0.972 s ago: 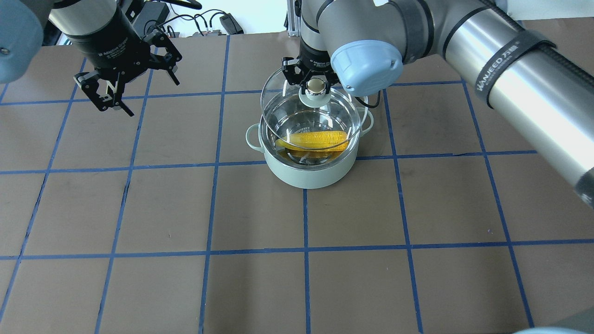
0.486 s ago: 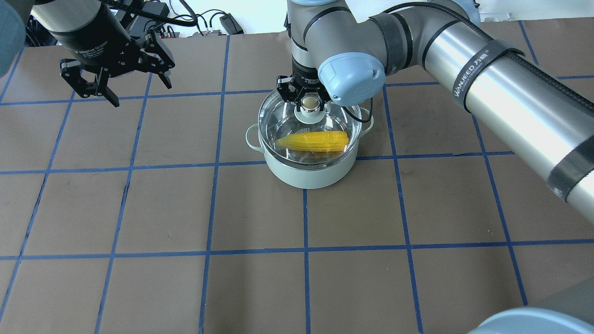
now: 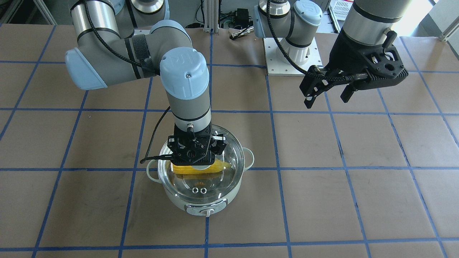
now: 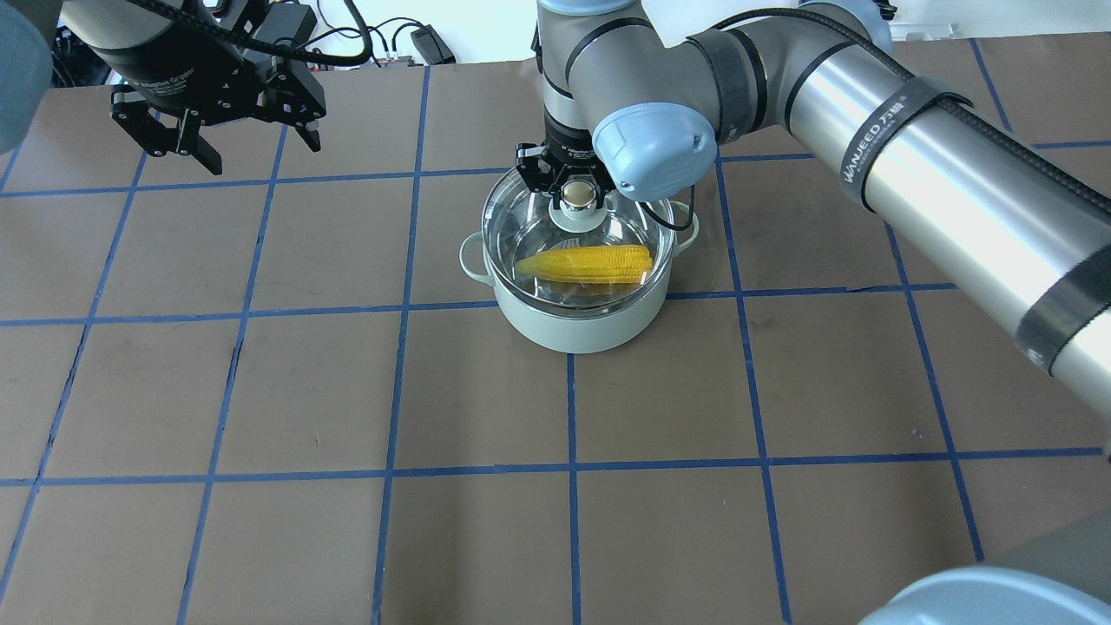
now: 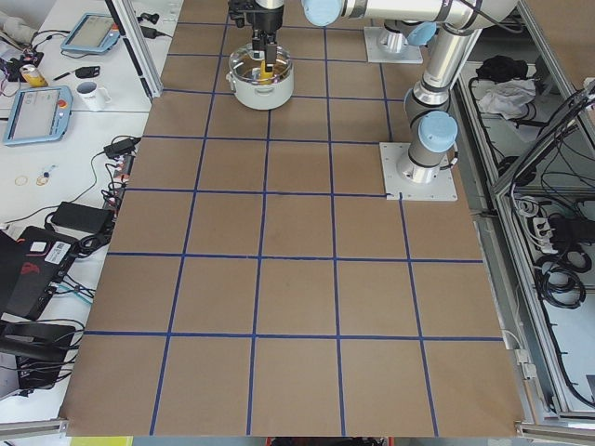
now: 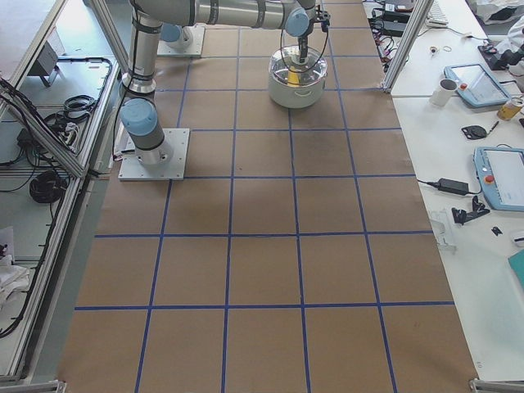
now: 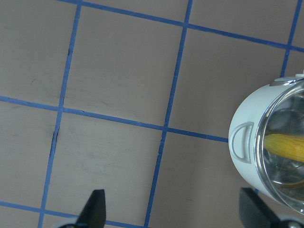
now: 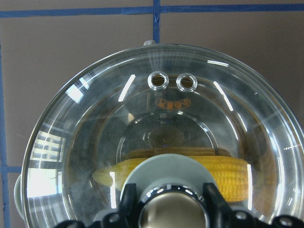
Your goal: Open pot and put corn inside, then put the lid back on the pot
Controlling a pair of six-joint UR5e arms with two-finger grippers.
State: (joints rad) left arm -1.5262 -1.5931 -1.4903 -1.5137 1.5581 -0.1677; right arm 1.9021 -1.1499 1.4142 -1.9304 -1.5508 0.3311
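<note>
The mint-green pot (image 4: 573,325) stands mid-table, its control knob toward the front-facing camera (image 3: 206,211). The yellow corn (image 4: 590,263) lies inside it, seen through the glass. The clear lid (image 4: 529,217) sits level on the pot's rim. My right gripper (image 4: 579,189) is directly above, shut on the lid's beige knob; in the right wrist view the fingers (image 8: 127,203) flank the knob over the corn (image 8: 228,173). My left gripper (image 4: 260,152) hovers open and empty over the far left of the table, well clear of the pot (image 7: 247,142).
Blue tape grids the brown table. Cables and a power brick (image 4: 425,42) lie past the far edge. The left arm's base plate (image 3: 290,53) is bolted near the robot side. Side desks hold tablets (image 5: 33,111) and a mug (image 5: 91,93).
The lid, raised and tilted a second ago, has come down flat on the pot with the right gripper still on its knob. The left gripper has stayed nearly in place over the far left.
</note>
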